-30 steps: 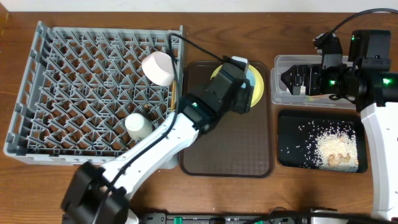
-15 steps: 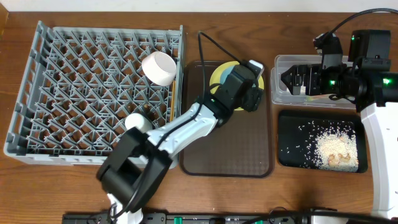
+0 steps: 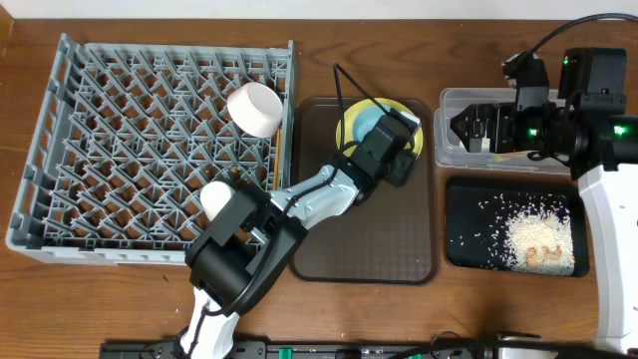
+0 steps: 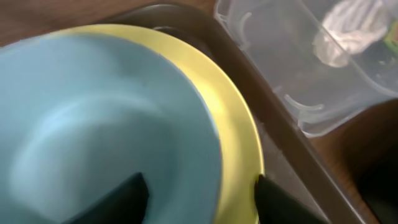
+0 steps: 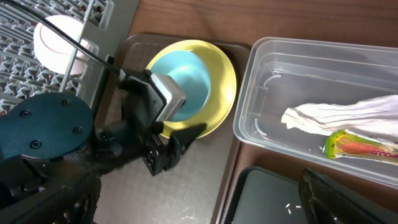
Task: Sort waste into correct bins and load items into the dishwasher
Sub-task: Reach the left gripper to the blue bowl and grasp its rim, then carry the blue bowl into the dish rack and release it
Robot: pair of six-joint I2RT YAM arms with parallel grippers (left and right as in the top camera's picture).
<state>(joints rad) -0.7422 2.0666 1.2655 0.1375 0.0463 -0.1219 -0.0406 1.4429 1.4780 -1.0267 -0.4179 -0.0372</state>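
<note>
Left fingers [image 4: 118, 199] half-spread, straddling rims of light blue bowl [image 4: 93, 124] and yellow plate [image 4: 239, 137], centre frame; right fingers [image 5: 348, 202] wide, above clear tub [image 5: 273, 87], upper right

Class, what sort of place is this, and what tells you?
Likely a dish-clearing practice station: a grey dish rack, a clear tub holding a napkin, and a black tray of rice scraps.
</note>
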